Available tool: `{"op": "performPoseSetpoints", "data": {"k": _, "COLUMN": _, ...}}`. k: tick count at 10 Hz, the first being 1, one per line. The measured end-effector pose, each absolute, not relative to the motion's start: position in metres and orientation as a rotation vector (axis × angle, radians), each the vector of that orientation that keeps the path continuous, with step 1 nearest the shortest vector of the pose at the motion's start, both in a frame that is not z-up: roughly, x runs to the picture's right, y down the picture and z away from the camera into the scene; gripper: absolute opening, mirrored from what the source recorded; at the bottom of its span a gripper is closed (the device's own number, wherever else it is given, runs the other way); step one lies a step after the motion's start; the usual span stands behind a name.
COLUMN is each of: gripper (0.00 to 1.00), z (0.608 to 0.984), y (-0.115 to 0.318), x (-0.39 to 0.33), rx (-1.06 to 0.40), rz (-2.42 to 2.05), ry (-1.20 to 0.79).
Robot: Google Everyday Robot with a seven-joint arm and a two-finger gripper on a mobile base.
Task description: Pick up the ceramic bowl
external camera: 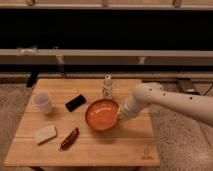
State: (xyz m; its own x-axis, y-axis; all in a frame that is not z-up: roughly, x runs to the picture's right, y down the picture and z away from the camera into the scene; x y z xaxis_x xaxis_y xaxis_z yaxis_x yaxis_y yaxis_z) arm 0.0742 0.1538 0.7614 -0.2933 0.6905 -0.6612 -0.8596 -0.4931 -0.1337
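Note:
The ceramic bowl [101, 114] is orange-red, round and shallow, and sits near the middle of the wooden table [130, 145]. It looks tilted toward the camera and slightly raised, with a shadow under its near edge. My gripper [120, 113] is at the end of the white arm coming in from the right. It is shut on the bowl's right rim.
A white cup [42, 101] stands at the table's left. A black flat object [75, 103] lies left of the bowl. A small pale bottle [107, 86] stands just behind the bowl. A white block [45, 134] and a dark red packet [68, 139] lie at the front left.

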Motion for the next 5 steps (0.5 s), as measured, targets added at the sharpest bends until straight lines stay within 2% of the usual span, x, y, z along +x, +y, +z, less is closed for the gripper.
{"op": "performPoseSetpoints", "data": {"k": 2, "gripper": 0.0, "z": 0.7553, "y": 0.1415, "x": 0.0645, "rx": -0.86, "rz": 1.901, "ry": 0.231}}
{"op": "performPoseSetpoints", "data": {"k": 5, "gripper": 0.0, "z": 0.7552, "y": 0.1418, "x": 0.0647, "rx": -0.861, "rz": 1.901, "ry": 0.232}}
